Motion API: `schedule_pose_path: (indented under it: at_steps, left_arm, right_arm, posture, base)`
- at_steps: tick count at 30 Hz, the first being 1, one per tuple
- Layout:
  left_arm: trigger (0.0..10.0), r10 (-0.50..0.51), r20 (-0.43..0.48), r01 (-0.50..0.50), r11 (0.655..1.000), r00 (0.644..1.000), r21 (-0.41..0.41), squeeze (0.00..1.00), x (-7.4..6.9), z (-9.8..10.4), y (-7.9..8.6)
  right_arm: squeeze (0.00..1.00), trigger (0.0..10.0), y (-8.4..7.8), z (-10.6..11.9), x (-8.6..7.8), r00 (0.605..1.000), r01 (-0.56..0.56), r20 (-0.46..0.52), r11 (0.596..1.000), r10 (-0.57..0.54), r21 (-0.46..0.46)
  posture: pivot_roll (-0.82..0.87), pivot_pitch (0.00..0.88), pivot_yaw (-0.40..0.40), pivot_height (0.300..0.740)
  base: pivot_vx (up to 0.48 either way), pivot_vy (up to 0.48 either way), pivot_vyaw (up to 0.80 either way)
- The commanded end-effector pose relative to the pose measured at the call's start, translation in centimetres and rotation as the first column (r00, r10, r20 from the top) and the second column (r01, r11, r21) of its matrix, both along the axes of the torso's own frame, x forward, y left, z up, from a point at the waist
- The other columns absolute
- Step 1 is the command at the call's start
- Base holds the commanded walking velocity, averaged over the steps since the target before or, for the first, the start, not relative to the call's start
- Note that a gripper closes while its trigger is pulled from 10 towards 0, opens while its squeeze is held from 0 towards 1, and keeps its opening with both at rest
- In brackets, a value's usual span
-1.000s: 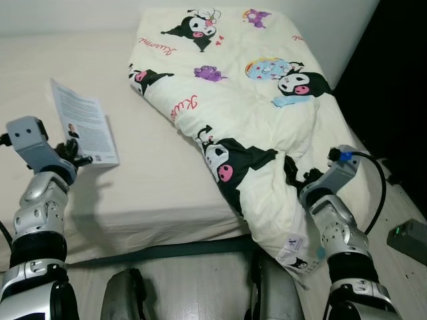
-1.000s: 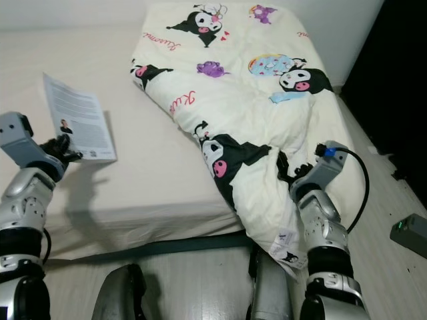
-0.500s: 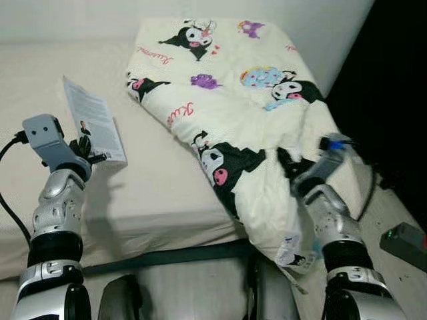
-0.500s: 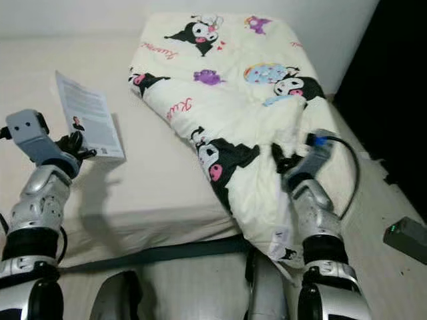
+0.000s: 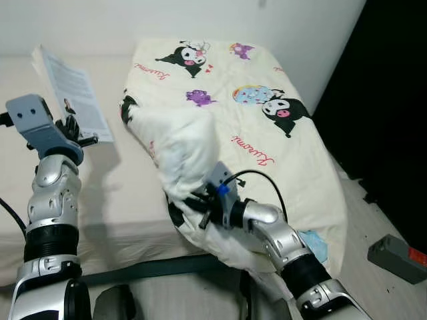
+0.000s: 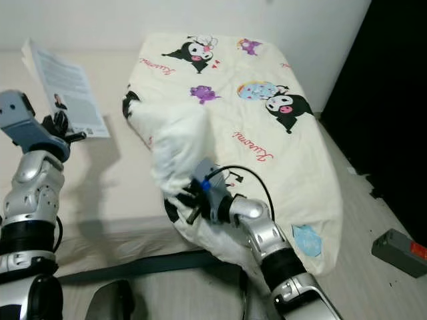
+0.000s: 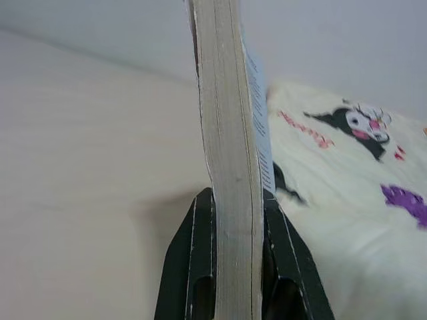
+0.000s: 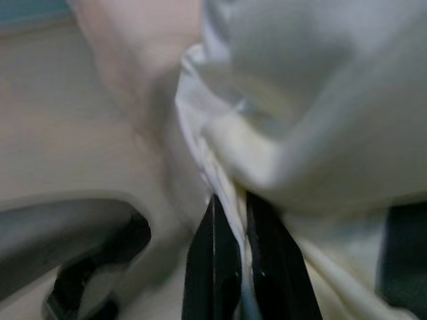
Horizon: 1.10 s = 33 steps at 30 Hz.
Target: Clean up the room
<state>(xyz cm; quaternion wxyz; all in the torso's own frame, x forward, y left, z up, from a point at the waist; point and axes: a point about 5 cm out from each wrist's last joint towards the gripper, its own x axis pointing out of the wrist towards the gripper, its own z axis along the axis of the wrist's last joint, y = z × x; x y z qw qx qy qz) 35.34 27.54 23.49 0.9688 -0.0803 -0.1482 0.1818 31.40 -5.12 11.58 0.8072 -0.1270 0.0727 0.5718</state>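
The right gripper [image 8: 230,227] is pinched tight on a bunched fold of the cream quilt [image 5: 267,153], its two black fingers [image 8: 203,260] pressed together with the fabric squeezed between them. In the head views this gripper [image 5: 200,207] sits at the near edge of the bed, low on the quilt's left side, with the silver forearm reaching across from the right and a black cable looping over its wrist. Above the grip the quilt rises in a puffy hump, folded over on itself, while the rest lies spread flat toward the wall and hangs over the bed's right edge down toward the floor. The quilt is printed with black-and-white cartoon figures, pink script and small purple and blue shapes.

The left gripper [image 7: 230,220] is clamped on the lower edge of a thin book [image 7: 230,120], one finger on each side of its pages. In the head views the book [image 5: 70,93] is held up tilted over the left part of the beige mattress [image 5: 127,187], its printed back cover facing the camera, apart from the quilt.

To the right of the bed, on the pale floor by a dark area, lies a small grey box [image 5: 397,257] with a red end
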Motion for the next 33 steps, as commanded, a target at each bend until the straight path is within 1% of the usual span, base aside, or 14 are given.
schedule_pose_path:
  at_steps: [1,2,5,6,10,12,14,15,16,20,24,30,31,33]
  left_arm:
    - [0.0,0.025,0.074,-0.028,0.999,0.997,0.044,0.00,-0.4,1.7,0.3]
    - [0.0,0.032,0.079,-0.036,0.998,0.996,0.051,0.00,-0.4,1.9,0.3]
    - [0.0,0.039,0.081,-0.043,0.998,0.996,0.052,0.00,-0.4,1.9,0.3]
    - [0.0,0.044,0.081,-0.049,0.997,0.996,0.054,0.00,-0.4,1.8,0.3]
    - [0.0,0.049,0.078,-0.054,0.997,0.996,0.060,0.00,-0.4,1.7,0.1]
    - [0.0,0.044,0.071,-0.049,0.996,0.997,0.074,0.00,-0.4,1.5,-0.1]
    - [0.0,0.044,0.071,-0.049,0.996,0.997,0.074,0.00,-0.4,1.5,-0.1]
    - [0.0,0.040,0.066,-0.045,0.996,0.997,0.078,0.00,-0.3,1.3,-0.2]
    - [0.0,0.040,0.066,-0.045,0.996,0.997,0.078,0.00,-0.3,1.3,-0.2]
    - [0.0,0.032,0.060,-0.037,0.996,0.998,0.080,0.00,-0.1,1.2,-0.6]
    - [0.0,-0.001,0.060,-0.004,0.996,0.998,0.091,0.00,0.3,1.3,-1.3]
    - [0.0,-0.047,0.070,0.040,0.994,0.996,0.101,0.00,0.6,1.7,-2.0]
    - [0.0,-0.047,0.070,0.040,0.994,0.996,0.101,0.00,0.6,1.7,-2.0]
    - [0.0,-0.071,0.081,0.065,0.995,0.994,0.074,0.00,0.7,1.7,-2.0]
  right_arm:
    - [0.00,0.0,0.3,-1.0,-0.9,0.997,-0.073,-0.026,0.996,0.072,-0.052]
    - [0.00,0.0,0.3,-2.1,-2.2,0.983,-0.173,-0.074,0.979,0.166,-0.112]
    - [0.00,0.0,0.1,-3.0,-3.1,0.970,-0.233,-0.110,0.959,0.217,-0.163]
    - [0.00,10.0,-0.2,-3.5,-3.4,0.964,-0.257,-0.126,0.947,0.235,-0.194]
    - [0.00,10.0,-0.3,-3.9,-3.4,0.967,-0.235,-0.148,0.953,0.209,-0.190]
    - [0.84,10.0,0.3,-3.6,-2.9,0.975,-0.186,-0.150,0.972,0.164,-0.141]
    - [0.84,10.0,0.3,-3.6,-2.9,0.975,-0.186,-0.150,0.972,0.164,-0.141]
    - [1.00,10.0,0.9,-3.3,-2.6,0.976,-0.170,-0.154,0.980,0.153,-0.100]
    - [1.00,10.0,0.9,-3.3,-2.6,0.976,-0.170,-0.154,0.980,0.153,-0.100]
    - [1.00,10.0,2.9,-1.7,-3.2,0.955,-0.203,-0.202,0.976,0.216,0.084]
    - [1.00,10.0,3.6,-1.6,-5.5,0.896,-0.373,-0.234,0.926,0.378,0.064]
    - [1.00,10.0,2.5,1.5,-6.5,0.834,-0.460,-0.239,0.866,0.497,0.196]
    - [1.00,10.0,2.5,1.5,-6.5,0.834,-0.460,-0.239,0.866,0.497,0.196]
    - [1.00,10.0,1.4,3.8,-5.4,0.861,-0.393,-0.198,0.860,0.468,0.325]
  posture:
    - [-0.03,0.033,-0.041,0.425]
    - [-0.03,0.030,-0.042,0.425]
    - [-0.03,0.030,-0.043,0.425]
    - [-0.04,0.027,-0.043,0.425]
    - [-0.04,0.018,-0.044,0.425]
    - [-0.05,0.017,-0.040,0.425]
    - [-0.05,0.017,-0.040,0.425]
    - [-0.04,0.014,-0.041,0.425]
    - [-0.04,0.014,-0.041,0.425]
    - [-0.04,0.011,-0.044,0.425]
    - [-0.05,0.010,-0.043,0.425]
    - [-0.05,0.009,-0.045,0.425]
    - [-0.05,0.009,-0.045,0.425]
    - [-0.06,0.007,-0.046,0.425]
  base:
    - [0.000,0.000,0.00]
    - [0.000,0.000,0.00]
    - [0.000,0.000,0.00]
    - [0.000,0.000,0.00]
    - [0.000,0.000,0.00]
    - [0.000,0.000,0.00]
    - [0.000,0.000,0.00]
    - [0.000,0.000,0.00]
    - [0.000,0.000,0.00]
    - [0.000,0.000,0.00]
    - [0.000,0.000,0.00]
    - [0.000,0.000,0.00]
    - [0.000,0.000,0.00]
    - [0.000,0.000,0.00]
